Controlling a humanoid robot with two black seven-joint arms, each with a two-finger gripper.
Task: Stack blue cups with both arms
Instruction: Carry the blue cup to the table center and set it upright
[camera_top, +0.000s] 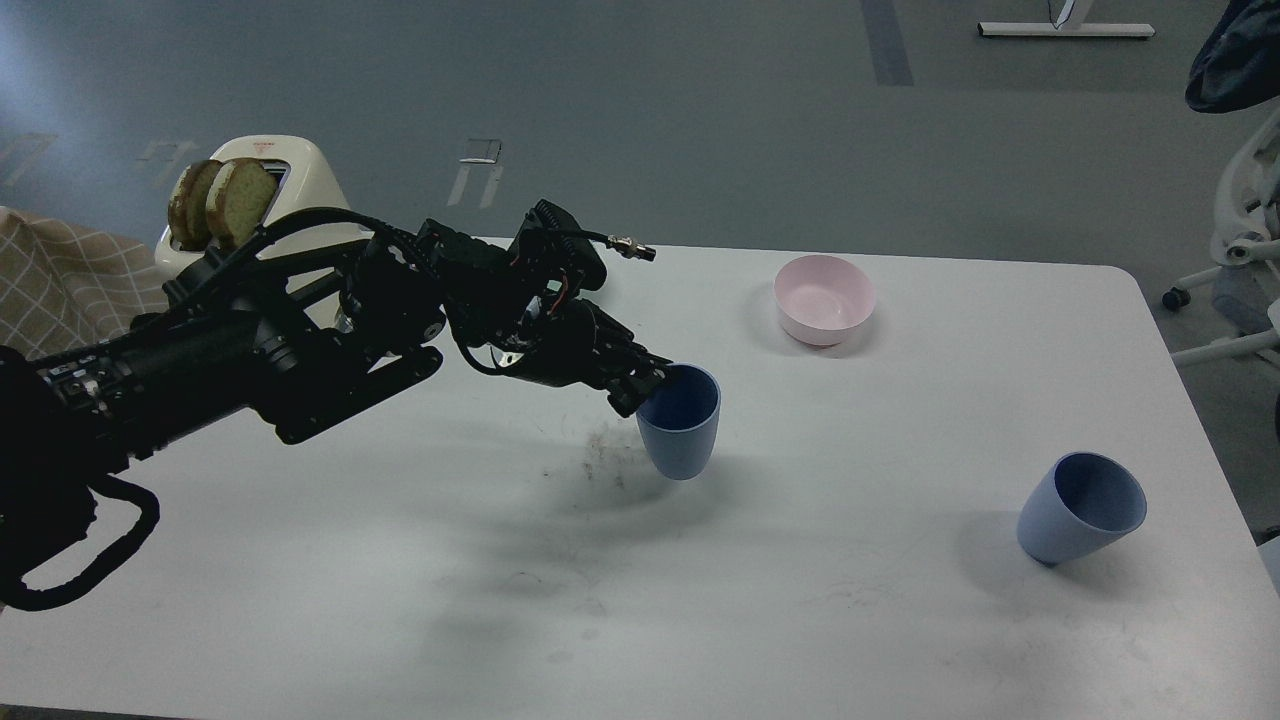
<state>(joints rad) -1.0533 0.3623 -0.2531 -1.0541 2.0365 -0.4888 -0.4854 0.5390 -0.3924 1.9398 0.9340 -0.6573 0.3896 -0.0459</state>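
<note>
**Gripping one blue cup by its rim, second cup sits alone at right**

Spanning most of the view, white table (400, 600), scuffed, with a dark smudge patch just left of centre. Grey floor beyond it.

Left arm (250, 360), black, cables exposed, comes in from the left edge and reaches across the table toward centre. Big mass, casts a soft shadow on the tabletop below it.

Cream toaster (300, 190) at the far left of the table, partly hidden behind the arm, two browned bread slices (222, 203) standing up out of its slots. Checked beige cloth (70, 285) at the far left edge beside it.

Pink bowl (824, 298), upright, far side of the table, right of centre, well apart from both cups.

Held blue cup (681, 425) near table centre, mouth up and tilted a bit toward the viewer; whether its base touches the table or hangs just above, cannot tell. Left gripper (645, 385) is clamped on the left rim of this cup, fingers narrow, one side dipping inside the rim.

Second blue cup (1083, 520) at the near right of the table, upright, mouth up, resting on its base. Nothing touching it. Well apart from the held cup.

Right arm and its gripper are out of frame.
</note>
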